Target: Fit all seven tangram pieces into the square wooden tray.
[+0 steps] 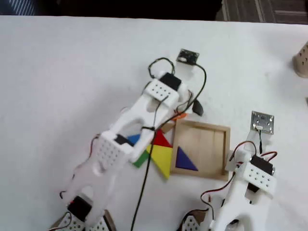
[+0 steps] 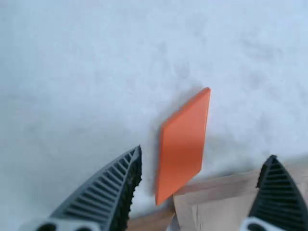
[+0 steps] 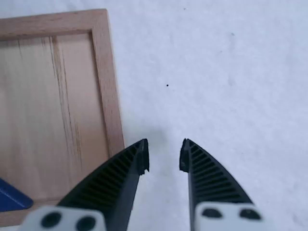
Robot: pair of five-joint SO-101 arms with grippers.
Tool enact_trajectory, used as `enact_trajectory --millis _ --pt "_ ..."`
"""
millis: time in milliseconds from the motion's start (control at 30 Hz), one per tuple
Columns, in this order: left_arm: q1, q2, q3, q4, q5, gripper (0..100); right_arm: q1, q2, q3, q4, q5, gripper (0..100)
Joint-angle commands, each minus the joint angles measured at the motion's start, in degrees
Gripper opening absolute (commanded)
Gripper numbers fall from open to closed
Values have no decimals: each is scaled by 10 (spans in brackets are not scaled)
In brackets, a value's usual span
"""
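The white table [image 1: 57,72] carries both arms. The left arm [image 1: 139,120] stretches over a cluster of pieces and hides most of the orange piece [image 1: 179,116] in the high view. The left wrist view shows that piece whole, flat on the table, one tip meeting the outer corner of the wooden tray [image 1: 201,126]. The left pincer [image 2: 204,155] is spread wide on either side of it, gripping nothing.

The right arm [image 1: 252,180] sits beside the tray. Its pincer [image 3: 164,144] is slightly parted over bare table, just off the rim.

One blue triangle [image 1: 184,160] lies inside the tray. Yellow [image 1: 161,159], red [image 1: 161,139] and green [image 1: 140,159] pieces lie outside.
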Motion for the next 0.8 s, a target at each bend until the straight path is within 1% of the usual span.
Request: enact_trajectory --millis 0,133,233,300,367,433,500,567,633,767 --pt "-7 40 -115 61 31 377 -6 -14 -3 -11 7 112" --pt "-20 95 -196 127 80 377 -7 -15 -3 -11 7 112" --pt "-9 131 -252 169 113 376 -7 -15 -3 -11 7 112" --pt "2 153 -296 193 118 359 -7 -15 -3 -12 7 112" --pt "11 175 -341 209 117 304 -7 -15 -3 -12 7 112" --pt "11 199 -390 218 109 226 -7 -15 -3 -12 7 112" --pt "7 223 -440 219 73 140 -7 -15 -2 -12 7 112" --pt "2 233 -444 215 47 70 -7 -15 -2 -12 7 112" --pt "2 228 -442 215 42 42 -7 -15 -2 -12 7 112" --pt "4 217 -441 219 40 43 -7 -15 -1 -22 7 112"
